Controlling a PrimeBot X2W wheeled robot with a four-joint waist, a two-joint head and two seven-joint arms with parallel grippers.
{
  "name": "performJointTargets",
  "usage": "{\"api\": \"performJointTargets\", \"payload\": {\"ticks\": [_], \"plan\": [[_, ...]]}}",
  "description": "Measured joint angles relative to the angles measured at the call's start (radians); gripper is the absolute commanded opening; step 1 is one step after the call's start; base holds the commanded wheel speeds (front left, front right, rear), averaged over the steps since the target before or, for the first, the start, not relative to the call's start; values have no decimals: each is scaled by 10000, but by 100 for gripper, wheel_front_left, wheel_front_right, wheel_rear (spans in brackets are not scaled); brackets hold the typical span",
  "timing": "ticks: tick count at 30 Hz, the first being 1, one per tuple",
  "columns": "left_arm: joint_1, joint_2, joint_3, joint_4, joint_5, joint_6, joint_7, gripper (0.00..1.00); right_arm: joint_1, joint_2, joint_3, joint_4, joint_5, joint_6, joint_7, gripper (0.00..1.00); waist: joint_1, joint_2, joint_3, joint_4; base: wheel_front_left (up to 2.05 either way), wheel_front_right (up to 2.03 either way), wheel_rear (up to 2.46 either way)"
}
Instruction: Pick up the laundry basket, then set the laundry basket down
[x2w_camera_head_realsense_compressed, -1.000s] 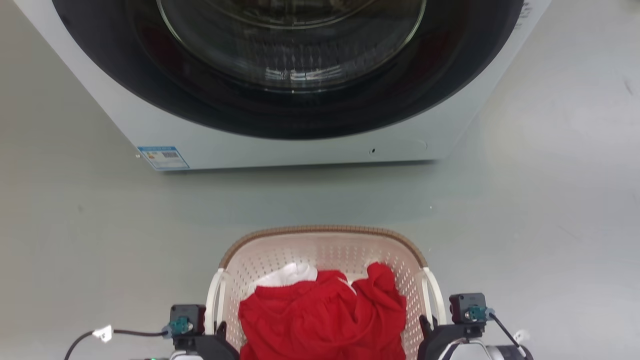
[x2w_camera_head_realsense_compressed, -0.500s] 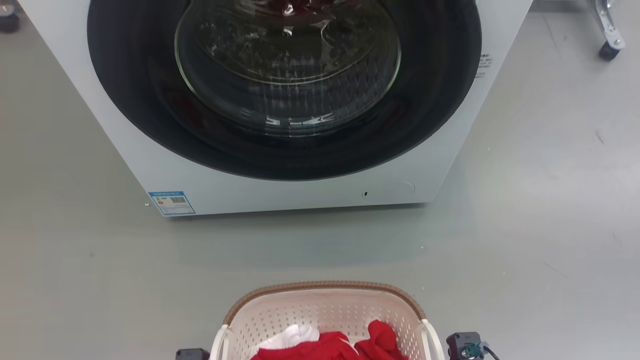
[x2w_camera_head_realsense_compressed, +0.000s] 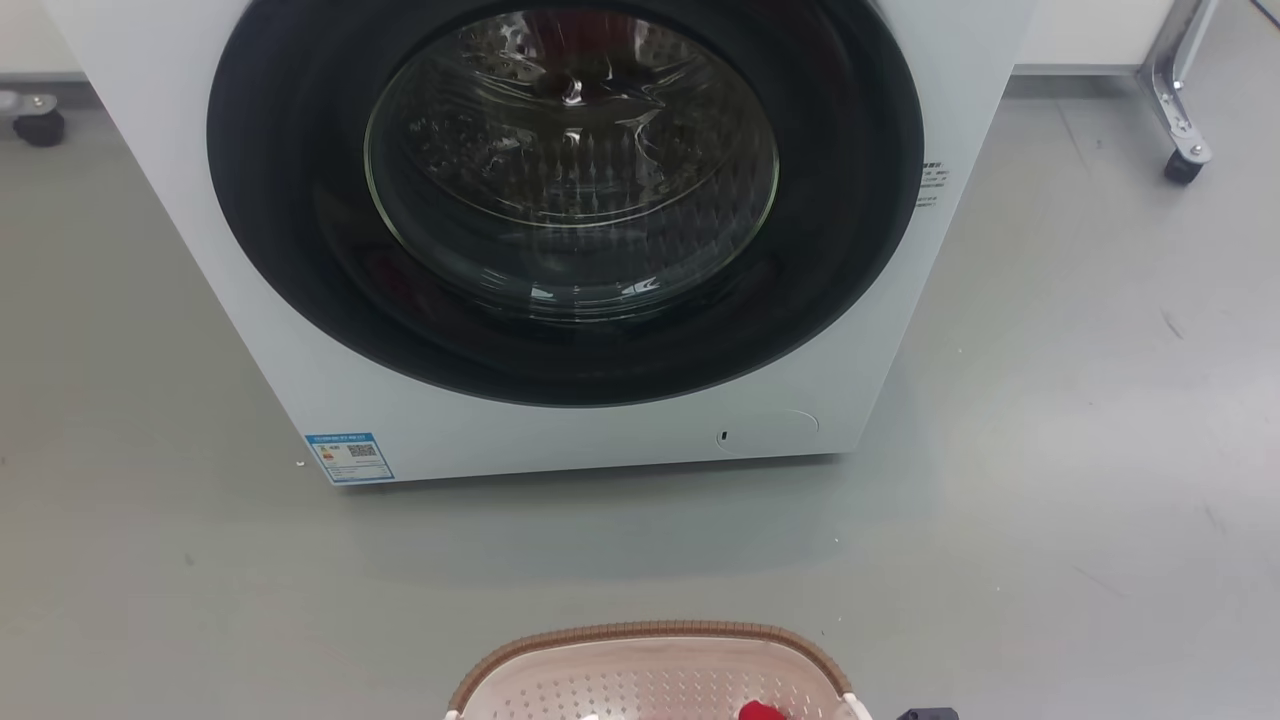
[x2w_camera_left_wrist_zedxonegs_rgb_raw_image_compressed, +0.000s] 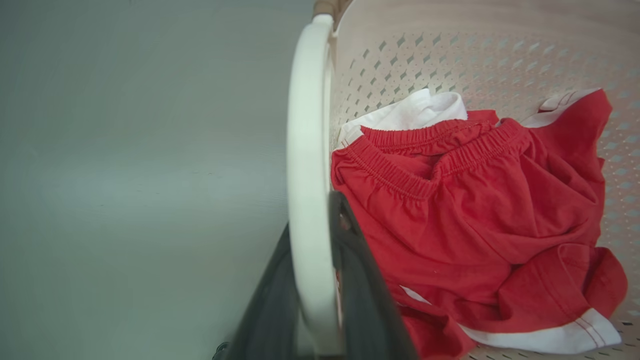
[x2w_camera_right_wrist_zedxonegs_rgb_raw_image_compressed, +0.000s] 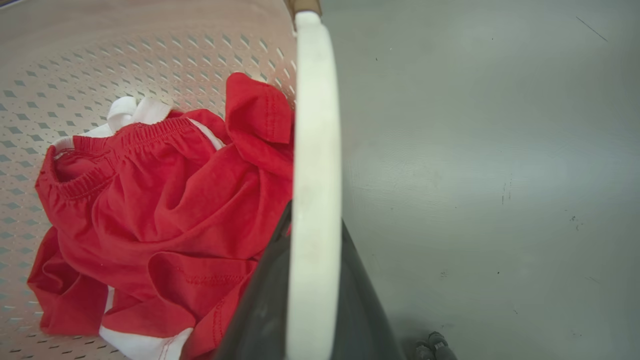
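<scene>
The laundry basket (x2w_camera_head_realsense_compressed: 650, 640) is cream-pink with perforated walls and a brown woven-look rim. Its far end shows at the bottom edge of the head view, in front of the washer. Red and white clothes (x2w_camera_left_wrist_zedxonegs_rgb_raw_image_compressed: 475, 215) lie inside it. In the left wrist view my left gripper (x2w_camera_left_wrist_zedxonegs_rgb_raw_image_compressed: 312, 225) is shut on the basket's white loop handle (x2w_camera_left_wrist_zedxonegs_rgb_raw_image_compressed: 306, 125), one dark finger on each side. In the right wrist view my right gripper (x2w_camera_right_wrist_zedxonegs_rgb_raw_image_compressed: 315, 220) grips the other white handle (x2w_camera_right_wrist_zedxonegs_rgb_raw_image_compressed: 315, 100) the same way, beside the red clothes (x2w_camera_right_wrist_zedxonegs_rgb_raw_image_compressed: 165, 210).
A white front-loading washer (x2w_camera_head_realsense_compressed: 560, 430) with a dark round door, closed, stands straight ahead on the grey floor (x2w_camera_head_realsense_compressed: 1080, 480). Caster wheels show at the far left (x2w_camera_head_realsense_compressed: 38, 125) and far right (x2w_camera_head_realsense_compressed: 1183, 165).
The whole head picture has shifted down, so the camera has moved. More of the washer shows now, and the basket with both grippers has slid to the bottom edge.
</scene>
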Motion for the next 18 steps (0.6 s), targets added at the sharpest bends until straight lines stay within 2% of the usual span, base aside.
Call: {"api": "performJointTargets", "payload": {"ticks": [18], "plan": [[261, 23, -412, -146, -418, 255, 173, 0, 338, -19, 253, 33, 527, 0, 75, 0, 1, 1, -655, -20, 0, 0, 0]]}}
